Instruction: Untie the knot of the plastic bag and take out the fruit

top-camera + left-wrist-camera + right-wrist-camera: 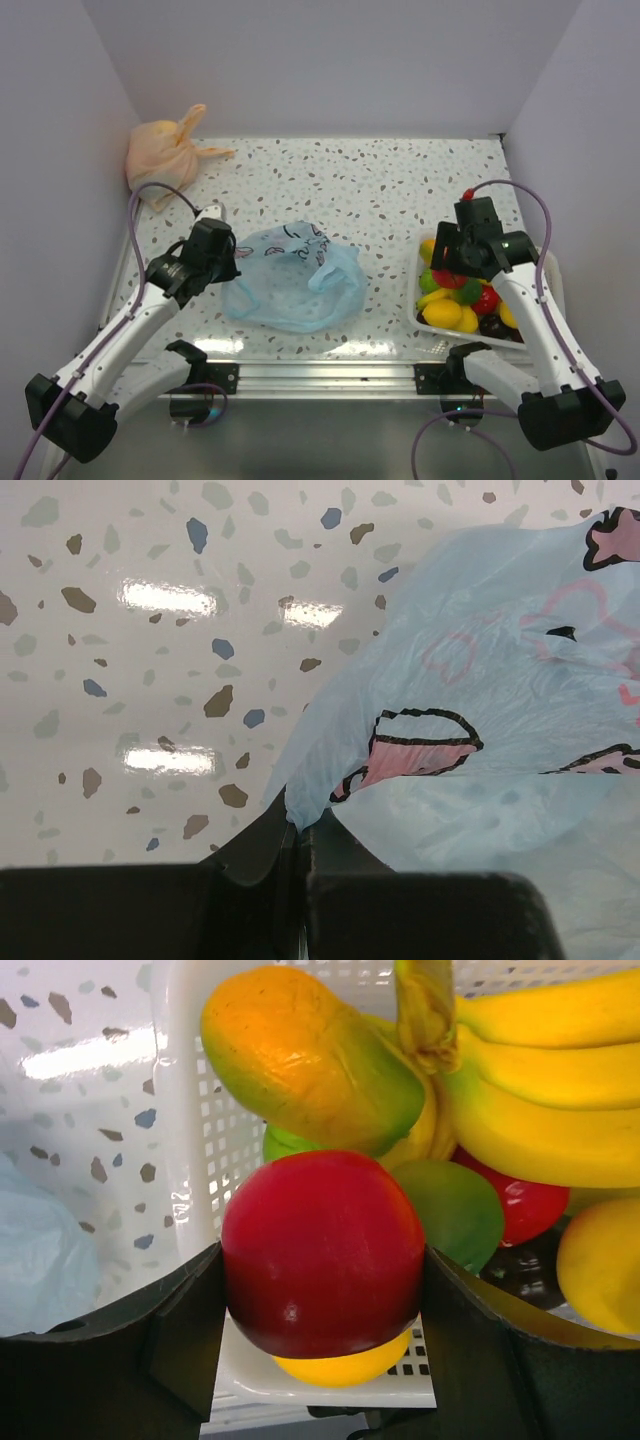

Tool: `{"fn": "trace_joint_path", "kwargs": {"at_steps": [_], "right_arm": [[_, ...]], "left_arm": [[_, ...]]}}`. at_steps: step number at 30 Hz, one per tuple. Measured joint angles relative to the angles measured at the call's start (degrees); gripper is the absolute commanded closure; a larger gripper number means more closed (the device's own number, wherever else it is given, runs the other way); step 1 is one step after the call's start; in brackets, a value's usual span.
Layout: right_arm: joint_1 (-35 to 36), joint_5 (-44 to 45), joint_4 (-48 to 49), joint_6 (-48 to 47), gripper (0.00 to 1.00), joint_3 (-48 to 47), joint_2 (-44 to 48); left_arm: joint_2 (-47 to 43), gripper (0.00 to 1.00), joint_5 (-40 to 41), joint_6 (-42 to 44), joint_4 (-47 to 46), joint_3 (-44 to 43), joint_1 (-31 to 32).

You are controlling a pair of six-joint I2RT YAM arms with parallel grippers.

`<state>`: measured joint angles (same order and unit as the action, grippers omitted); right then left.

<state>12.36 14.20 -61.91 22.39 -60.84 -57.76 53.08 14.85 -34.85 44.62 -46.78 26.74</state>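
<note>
The orange bag (pixel 160 150) is sitting in the far left corner, well clear. The left gripper (pixel 298 832) is pinching the left rim of the plastic bag (pixel 290 285), which is lying slack mid-table toward the near edge, with no knot showing. The right gripper (pixel 322 1300) is clamping a red fruit (pixel 320 1230) over the white basket (pixel 424 316) at the near right corner. This looks like the unloading step. Next comes releasing the fruit from above the heap. Open table (pixel 390 215) is lying between bag and basket.

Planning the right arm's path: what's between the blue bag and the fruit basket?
Only bare speckled table separates the plastic bag from the basket, as the top view shows.
</note>
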Motion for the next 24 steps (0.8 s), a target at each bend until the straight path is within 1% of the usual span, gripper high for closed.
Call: {"fn": "trace_joint_path", "kwargs": {"at_steps": [1,2,4,5,7,8,11,13,16,17,18,24], "right_arm": [[0.0,-1.5,0.2,0.1,0.78,0.3,-0.2],[0.0,-2.6,0.2,0.3,0.63,0.7,-0.3],[0.0,-5.0,0.3,0.6,0.41,1.8,-0.5],[0.0,-5.9,0.3,0.7,0.2,2.3,-0.5],[0.0,-7.6,0.2,0.9,0.05,3.0,-0.5],[0.0,-8.2,0.0,0.8,0.01,3.2,-0.5],[0.0,-9.5,-0.3,0.5,0.01,3.1,-0.2],[0.0,-9.8,-0.9,0.4,0.01,2.8,0.2],[0.0,-10.3,-2.4,0.1,0.01,0.1,1.5],[0.0,-10.4,-2.7,0.0,0.01,-1.4,2.2],[0.0,-10.4,-2.8,0.0,0.01,-2.6,3.1],[0.0,-8.0,-1.6,-1.3,0.01,-12.3,12.8]], "left_arm": [[-0.4,1.0,0.1,0.0,0.2,0.0,0.0],[-0.7,1.0,0.2,0.0,0.3,-0.1,0.0],[-1.4,1.0,0.3,0.0,0.9,-0.4,0.0],[-1.7,1.0,0.5,0.0,1.0,-0.5,0.0],[-2.3,1.0,0.8,0.0,1.3,-0.7,0.0],[-2.6,1.0,1.1,0.0,1.4,-0.8,0.0],[-3.2,1.0,1.9,0.0,2.0,-1.0,0.0],[-3.7,0.97,2.3,0.0,2.4,-1.1,0.0],[-5.2,0.9,2.9,-0.1,3.3,-1.1,0.0],[-6.0,0.84,3.1,-0.2,3.5,-1.1,0.0],[-6.6,0.81,3.3,-0.3,3.8,-1.2,0.0],[-12.8,0.6,4.3,-2.1,6.0,-1.7,0.0]]}}
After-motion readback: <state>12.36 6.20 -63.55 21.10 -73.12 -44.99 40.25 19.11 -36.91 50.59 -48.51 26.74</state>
